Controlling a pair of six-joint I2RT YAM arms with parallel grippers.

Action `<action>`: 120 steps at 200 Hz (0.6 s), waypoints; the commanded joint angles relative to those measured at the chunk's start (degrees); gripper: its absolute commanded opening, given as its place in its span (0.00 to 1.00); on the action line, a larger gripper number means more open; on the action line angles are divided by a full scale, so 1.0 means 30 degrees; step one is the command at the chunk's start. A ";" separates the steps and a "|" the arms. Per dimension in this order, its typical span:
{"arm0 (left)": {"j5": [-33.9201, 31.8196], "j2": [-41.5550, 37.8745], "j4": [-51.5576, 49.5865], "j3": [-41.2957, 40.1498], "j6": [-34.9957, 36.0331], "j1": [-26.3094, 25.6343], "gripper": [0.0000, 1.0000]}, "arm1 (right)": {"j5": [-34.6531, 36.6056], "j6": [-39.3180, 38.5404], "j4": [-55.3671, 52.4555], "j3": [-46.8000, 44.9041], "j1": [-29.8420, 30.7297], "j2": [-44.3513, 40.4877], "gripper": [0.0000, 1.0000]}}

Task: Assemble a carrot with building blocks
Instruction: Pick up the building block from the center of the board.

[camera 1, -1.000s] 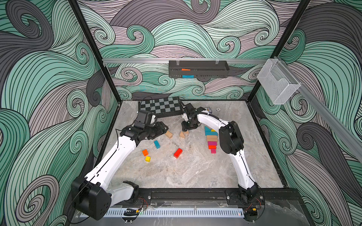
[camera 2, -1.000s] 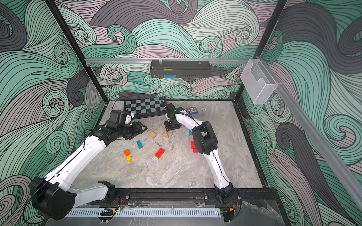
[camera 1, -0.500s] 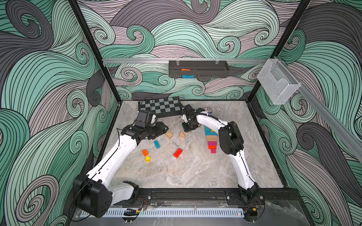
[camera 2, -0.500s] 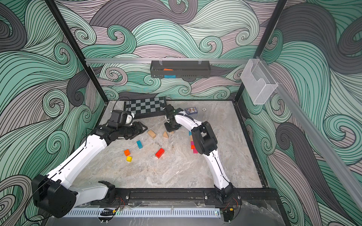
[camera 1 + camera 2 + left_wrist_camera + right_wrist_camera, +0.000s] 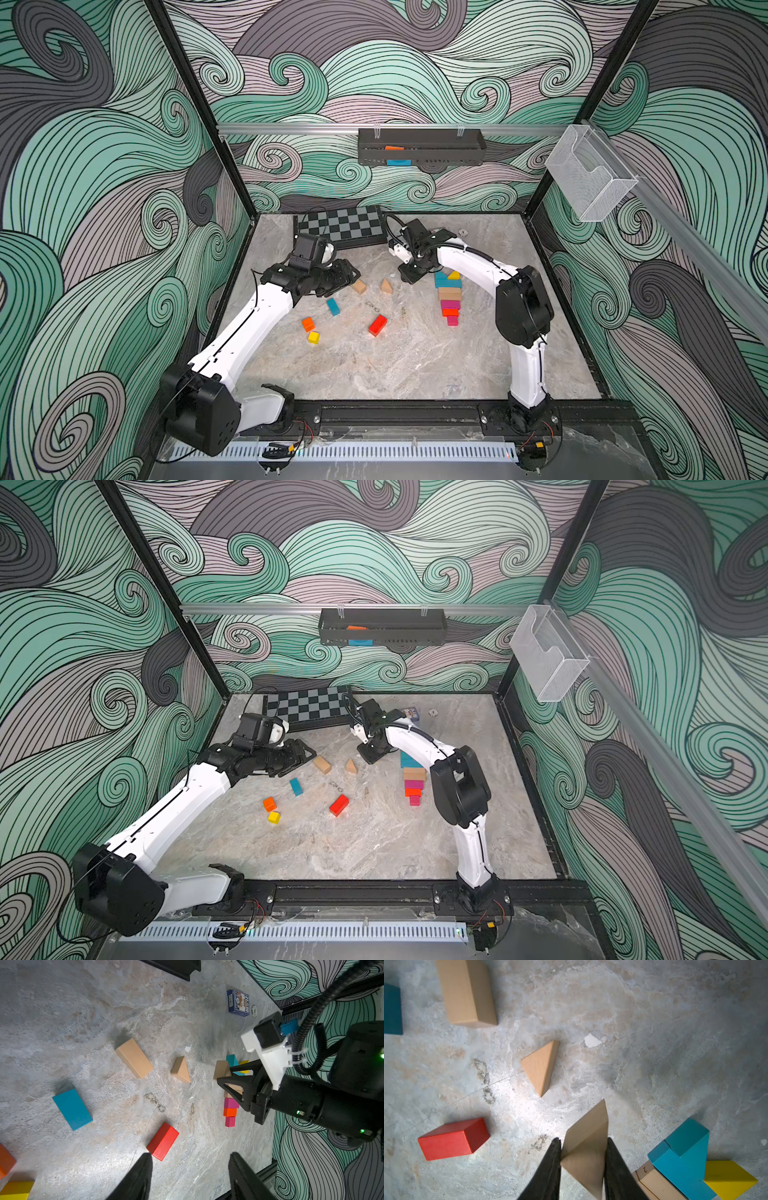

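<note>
**2 arms reaching inward: 1 gripper loaded, 1 empty**

The left arm (image 5: 249,328) slants forward from its base. Its wrist is bent so that the left gripper (image 5: 352,274) slants downward and points across at the other arm. Its 2 fingers (image 5: 141,1176) stand apart with nothing between them. The right arm (image 5: 469,262) rises from its base to a black elbow (image 5: 521,307), then folds forward and inward. Its wrist is turned so that the right gripper (image 5: 583,1142) points steeply down. Its 2 fingers (image 5: 550,1167) press on opposite faces of a tan wedge (image 5: 588,1126), whose tip sticks out ahead of the fingertips.
</note>
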 commanded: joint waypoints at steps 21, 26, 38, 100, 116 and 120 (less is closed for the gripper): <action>0.0860 0.0293 -0.0065 0.0498 0.0371 0.0174 0.60 | -0.0851 -0.2795 0.1383 -0.1714 0.0172 -0.0630 0.25; 0.0831 0.0271 -0.0087 0.0501 0.0394 0.0176 0.60 | -0.0665 -0.2921 0.1681 -0.1942 0.0206 -0.0633 0.25; 0.0803 0.0260 -0.0135 0.0501 0.0438 0.0234 0.60 | -0.0080 -0.3157 0.2366 -0.2449 0.0200 -0.0605 0.25; 0.0814 0.0264 -0.0264 0.0399 0.0702 0.0423 0.60 | 0.0215 -0.3552 0.3259 -0.2369 0.0623 0.0428 0.28; 0.0829 0.0260 -0.0296 0.0406 0.0754 0.0503 0.60 | 0.0255 -0.3558 0.3484 -0.2720 0.0687 0.0564 0.29; 0.0829 0.0258 -0.0299 0.0380 0.0781 0.0508 0.60 | 0.0259 -0.3575 0.3587 -0.2841 0.0708 0.0582 0.29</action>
